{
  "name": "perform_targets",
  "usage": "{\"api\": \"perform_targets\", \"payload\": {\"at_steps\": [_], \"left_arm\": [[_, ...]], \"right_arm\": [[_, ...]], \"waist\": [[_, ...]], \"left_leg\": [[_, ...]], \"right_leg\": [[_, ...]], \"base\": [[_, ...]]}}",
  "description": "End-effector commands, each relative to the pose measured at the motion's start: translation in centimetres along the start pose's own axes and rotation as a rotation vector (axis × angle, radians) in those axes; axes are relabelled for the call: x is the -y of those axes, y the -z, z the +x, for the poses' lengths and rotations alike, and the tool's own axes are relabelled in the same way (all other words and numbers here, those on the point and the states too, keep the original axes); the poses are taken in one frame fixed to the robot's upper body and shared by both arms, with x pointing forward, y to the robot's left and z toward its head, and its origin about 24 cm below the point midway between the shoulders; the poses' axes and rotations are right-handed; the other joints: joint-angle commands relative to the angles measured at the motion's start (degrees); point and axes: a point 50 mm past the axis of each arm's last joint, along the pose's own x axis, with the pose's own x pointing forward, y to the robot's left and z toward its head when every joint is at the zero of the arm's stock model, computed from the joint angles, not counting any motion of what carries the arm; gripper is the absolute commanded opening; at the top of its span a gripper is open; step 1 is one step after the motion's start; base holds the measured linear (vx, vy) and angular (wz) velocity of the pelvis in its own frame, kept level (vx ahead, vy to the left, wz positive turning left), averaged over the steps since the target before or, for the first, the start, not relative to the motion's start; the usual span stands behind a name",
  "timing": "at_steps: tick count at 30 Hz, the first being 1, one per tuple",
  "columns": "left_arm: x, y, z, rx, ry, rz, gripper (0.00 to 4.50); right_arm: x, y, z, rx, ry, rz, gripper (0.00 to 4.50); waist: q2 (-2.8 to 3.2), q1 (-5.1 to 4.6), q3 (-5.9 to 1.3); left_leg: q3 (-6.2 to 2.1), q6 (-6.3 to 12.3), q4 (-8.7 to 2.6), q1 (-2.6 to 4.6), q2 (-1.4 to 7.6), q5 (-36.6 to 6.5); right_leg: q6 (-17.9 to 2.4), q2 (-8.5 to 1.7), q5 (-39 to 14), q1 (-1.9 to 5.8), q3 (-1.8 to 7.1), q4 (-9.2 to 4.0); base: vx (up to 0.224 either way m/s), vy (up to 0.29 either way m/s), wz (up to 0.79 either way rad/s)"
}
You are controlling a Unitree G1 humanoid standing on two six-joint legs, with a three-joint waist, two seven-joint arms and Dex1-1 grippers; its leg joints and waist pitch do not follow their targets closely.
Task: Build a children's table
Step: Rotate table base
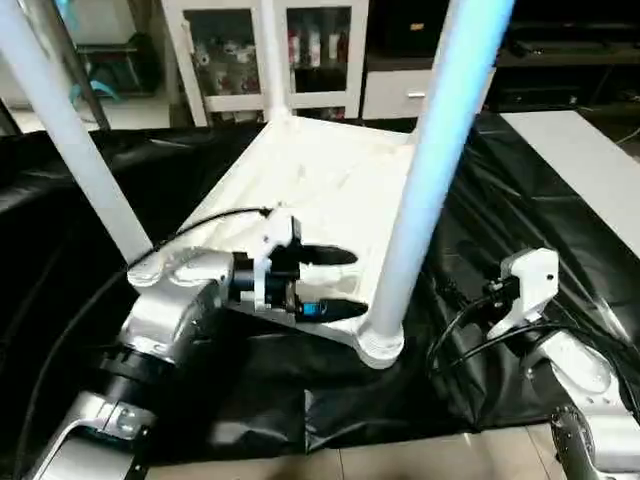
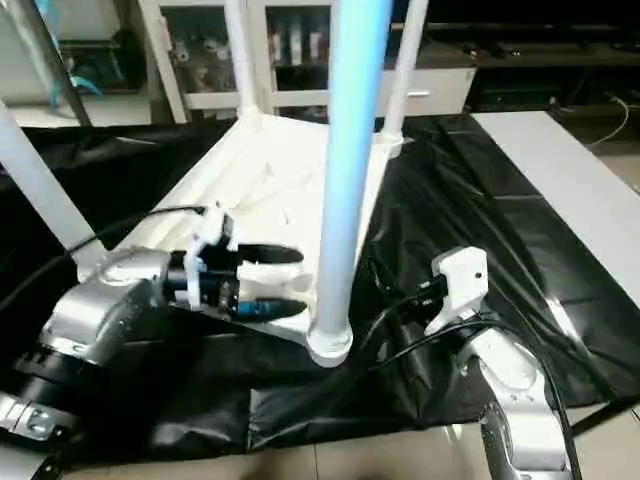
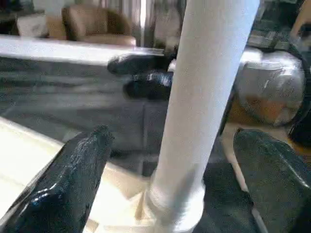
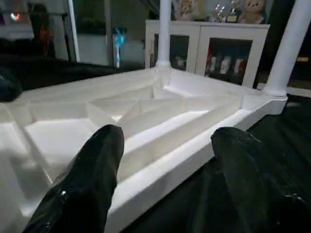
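White plastic children's table (image 1: 320,190) lies upside down on the black-covered worktop (image 1: 520,200), legs up. Head view: left end effector (image 1: 335,283) spread beside the near leg (image 1: 425,170). Left wrist: leg between fingers (image 3: 73,179), untouched. Right wrist: right end effector (image 4: 165,160) spread, empty. Looks light, stiff, slippery; grab low by the socket.

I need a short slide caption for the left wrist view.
Open left tool facing an upright white leg seated in a corner socket of the upturned table top.
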Motion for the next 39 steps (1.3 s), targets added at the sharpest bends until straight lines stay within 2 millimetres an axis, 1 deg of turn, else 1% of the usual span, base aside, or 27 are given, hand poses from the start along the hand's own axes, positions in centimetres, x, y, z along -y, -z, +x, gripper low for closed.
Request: {"api": "perform_targets", "payload": {"at_steps": [1, 2, 3, 4, 6, 7, 8, 11, 14, 15, 16, 17, 18, 19, 21, 25, 26, 27, 28, 29, 30, 31, 34, 35, 37, 38, 39], "left_arm": [[0.4, -0.8, -1.1, 0.020, 0.006, 0.009, 4.45], [0.5, -0.8, -1.1, 0.018, 0.006, 0.008, 4.45], [0.4, -0.6, -1.3, 0.009, 0.002, -0.003, 4.45], [0.5, -0.6, -1.5, 0.004, -0.002, -0.010, 4.45], [0.3, -0.3, -1.9, -0.017, -0.013, -0.013, 4.45], [0.2, -0.1, -2.3, -0.036, -0.029, -0.014, 4.45], [0.0, 0.0, -2.4, -0.044, -0.040, -0.013, 4.45], [-0.4, 0.3, -2.9, -0.061, -0.081, -0.017, 4.45], [-0.5, 0.5, -3.1, -0.093, -0.103, 0.005, 4.45], [-0.6, 0.7, -3.2, -0.115, -0.116, 0.010, 4.45], [-0.6, 0.7, -3.2, -0.115, -0.116, 0.010, 4.48], [-0.6, 1.3, -3.2, -0.159, -0.127, -0.001, 4.48], [-0.6, 1.4, -3.2, -0.173, -0.132, -0.001, 4.50], [-0.8, 1.7, -3.1, -0.189, -0.163, 0.022, 4.50], [-0.9, 1.8, -3.0, -0.185, -0.179, 0.033, 4.50], [-1.2, 2.0, -2.7, -0.148, -0.245, 0.051, 4.50], [-1.3, 2.0, -2.6, -0.133, -0.263, 0.052, 4.50], [-1.3, 2.0, -2.6, -0.133, -0.263, 0.052, 4.50], [-1.3, 2.3, -2.7, -0.141, -0.276, 0.054, 4.50], [-1.2, 2.7, -2.9, -0.172, -0.270, 0.063, 4.50], [-1.2, 2.7, -2.9, -0.172, -0.270, 0.063, 4.50], [-1.1, 3.0, -3.1, -0.200, -0.266, 0.068, 4.50], [-1.1, 3.4, -3.3, -0.255, -0.263, 0.091, 4.50], [-1.1, 3.5, -3.4, -0.269, -0.265, 0.101, 4.50], [-1.4, 3.7, -3.3, -0.300, -0.279, 0.134, 4.50], [-1.5, 3.8, -3.3, -0.314, -0.286, 0.151, 4.50], [-1.5, 3.8, -3.3, -0.315, -0.287, 0.154, 4.50]], "right_arm": [[-0.3, 0.0, -0.6, -0.002, 0.014, 0.017, 3.21], [-0.3, 0.0, -0.6, -0.003, 0.014, 0.017, 3.21], [-0.4, 0.0, -0.8, -0.002, 0.014, 0.020, 3.21], [-0.5, -0.1, -0.9, -0.001, 0.015, 0.022, 3.21], [-0.7, -0.1, -1.1, 0.002, 0.019, 0.028, 3.21], [-0.9, 0.0, -1.4, 0.003, 0.025, 0.035, 3.21], [-1.0, 0.0, -1.6, 0.003, 0.028, 0.038, 3.21], [-1.3, 0.1, -1.9, 0.001, 0.031, 0.048, 3.21], [-1.6, 0.1, -2.1, -0.001, 0.029, 0.057, 3.21], [-1.7, 0.1, -2.3, 0.000, 0.032, 0.075, 3.21], [-1.7, 0.1, -2.3, 0.000, 0.032, 0.075, 3.38], [-1.8, 0.2, -2.6, 0.000, 0.037, 0.104, 3.38], [-1.8, 0.2, -2.7, -0.001, 0.038, 0.107, 3.48], [-2.0, 0.1, -2.8, -0.002, 0.026, 0.117, 3.55], [-2.2, 0.0, -2.9, -0.004, 0.011, 0.122, 3.67], [-2.8, -0.2, -3.0, -0.011, -0.037, 0.114, 3.93], [-3.1, -0.4, -3.0, -0.012, -0.057, 0.107, 4.10], [-3.1, -0.4, -3.0, -0.012, -0.057, 0.107, 4.21], [-3.3, -0.5, -3.0, -0.013, -0.075, 0.097, 4.27], [-3.5, -0.6, -3.2, -0.014, -0.083, 0.095, 4.32], [-3.5, -0.6, -3.2, -0.014, -0.083, 0.095, 4.47], [-3.7, -0.6, -3.4, -0.017, -0.091, 0.099, 4.47], [-4.3, -0.5, -3.8, -0.031, -0.128, 0.115, 4.47], [-4.5, -0.5, -3.9, -0.037, -0.145, 0.120, 4.47], [-4.8, -0.5, -3.9, -0.043, -0.176, 0.130, 4.47], [-5.0, -0.5, -3.7, -0.044, -0.190, 0.133, 4.47], [-5.0, -0.5, -3.7, -0.044, -0.191, 0.133, 4.47]], "waist": [[0.34, -0.14, -3.31], [0.14, -0.26, -3.28], [0.49, -0.30, -3.22], [0.31, -0.40, -3.15], [0.70, -0.48, -2.90], [1.21, -0.43, -2.86], [0.93, -0.52, -2.81], [0.90, -0.60, -2.86], [1.05, -0.58, -2.91], [0.87, -0.60, -2.95], [0.87, -0.60, -2.95], [0.64, -0.55, -3.00], [0.80, -0.47, -2.98], [0.50, -0.49, -3.01], [0.72, -0.45, -2.99], [0.40, -0.26, -2.88], [1.01, -0.21, -2.88], [0.63, -0.31, -2.88], [0.83, -0.19, -2.89], [0.43, -0.27, -2.83], [0.50, -0.24, -2.83], [0.04, -0.05, -2.85], [0.25, -0.10, -2.88], [-0.39, 0.13, -2.84], [-0.90, 0.30, -2.80], [-0.70, 0.35, -2.79], [-0.76, 0.24, -2.78]], "left_leg": [[0.71, 2.86, -3.96, -0.23, -0.36, -12.83], [0.72, 2.96, -4.01, -0.32, -0.41, -12.94], [0.70, 2.78, -4.02, -0.21, -0.54, -13.78], [0.79, 2.72, -4.05, -0.17, -0.56, -14.32], [0.66, 2.00, -4.23, -0.09, -0.65, -16.85], [0.58, 1.64, -4.31, 0.05, -0.62, -17.85], [0.62, 1.58, -4.33, 0.03, -0.62, -18.19], [0.50, 1.30, -4.39, -0.02, -0.70, -18.79], [0.43, 1.40, -4.43, -0.09, -0.56, -17.84], [0.46, 1.51, -4.41, -0.14, -0.57, -17.49], [0.46, 1.51, -4.41, -0.14, -0.57, -17.49], [0.50, 1.80, -4.33, -0.18, -0.55, -16.66], [0.48, 2.04, -4.36, -0.18, -0.52, -16.43], [0.49, 2.15, -4.35, -0.27, -0.55, -16.05], [0.48, 2.02, -4.38, -0.21, -0.51, -15.85], [0.51, 2.04, -4.32, -0.32, -0.55, -16.25], [0.44, 1.92, -4.39, -0.30, -0.54, -16.34], [0.49, 1.91, -4.34, -0.37, -0.55, -16.55], [0.41, 1.88, -4.40, -0.35, -0.55, -16.67], [0.38, 1.87, -4.48, -0.47, -0.57, -17.16], [0.37, 1.92, -4.47, -0.43, -0.58, -17.10], [0.33, 2.13, -4.47, -0.54, -0.57, -16.62], [0.29, 2.13, -4.56, -0.53, -0.47, -16.19], [0.30, 2.47, -4.49, -0.50, -0.46, -15.96], [0.30, 2.65, -4.55, -0.56, -0.35, -15.47], [0.27, 2.55, -4.62, -0.52, -0.32, -15.65], [0.25, 2.22, -4.71, -0.56, -0.25, -16.08]], "right_leg": [[-12.96, -1.12, -11.60, 2.82, 1.23, -3.52], [-12.81, -1.03, -11.60, 2.92, 1.18, -3.63], [-12.49, -0.99, -12.78, 2.85, 1.10, -3.65], [-12.17, -0.96, -13.73, 2.78, 1.11, -3.89], [-10.81, -1.01, -18.19, 2.72, 1.06, -4.29], [-9.99, -1.09, -20.08, 2.53, 1.07, -4.47], [-9.57, -1.05, -20.59, 2.47, 1.09, -4.72], [-8.96, -0.96, -21.02, 2.43, 1.08, -4.71], [-9.40, -1.07, -19.50, 2.48, 1.17, -4.52], [-9.52, -1.07, -19.11, 2.50, 1.18, -4.50], [-9.52, -1.07, -19.11, 2.50, 1.18, -4.50], [-9.67, -1.09, -18.11, 2.54, 1.27, -4.41], [-9.61, -1.06, -17.75, 2.54, 1.29, -4.32], [-9.52, -1.06, -17.71, 2.58, 1.25, -4.32], [-9.40, -1.17, -18.25, 2.55, 1.27, -4.37], [-8.58, -1.27, -19.83, 2.55, 1.29, -4.63], [-8.59, -1.33, -20.00, 2.51, 1.30, -4.54], [-8.29, -1.28, -20.31, 2.52, 1.27, -4.70], [-8.26, -1.36, -20.52, 2.51, 1.27, -4.66], [-7.70, -1.31, -21.48, 2.51, 1.22, -4.85], [-7.50, -1.31, -21.67, 2.45, 1.24, -4.86], [-7.08, -1.39, -22.12, 2.48, 1.31, -4.76], [-6.91, -1.34, -21.22, 2.41, 1.33, -4.69], [-6.81, -1.38, -21.39, 2.36, 1.36, -4.63], [-6.42, -1.47, -21.49, 2.32, 1.40, -4.60], [-6.38, -1.51, -21.41, 2.25, 1.42, -4.65], [-6.35, -1.55, -21.12, 2.24, 1.41, -4.69]], "base": [[0.000, 0.000, 0.00], [0.000, 0.000, 0.00], [0.000, 0.000, 0.00], [0.000, 0.000, 0.00], [0.000, 0.000, 0.00], [0.000, 0.000, 0.00], [0.000, 0.000, 0.00], [0.000, 0.000, 0.00], [0.000, 0.000, 0.00], [0.000, 0.000, 0.00], [0.000, 0.000, 0.00], [0.000, 0.000, 0.00], [0.000, 0.000, 0.00], [0.000, 0.000, 0.00], [0.000, 0.000, 0.00], [0.000, 0.000, 0.00], [0.000, 0.000, 0.00], [0.000, 0.000, 0.00], [0.000, 0.000, 0.00], [0.000, 0.000, 0.00], [0.000, 0.000, 0.00], [0.000, 0.000, 0.00], [0.000, 0.000, 0.00], [0.000, 0.000, 0.00], [0.000, 0.000, 0.00], [0.000, 0.000, 0.00], [0.000, 0.000, 0.00]]}}
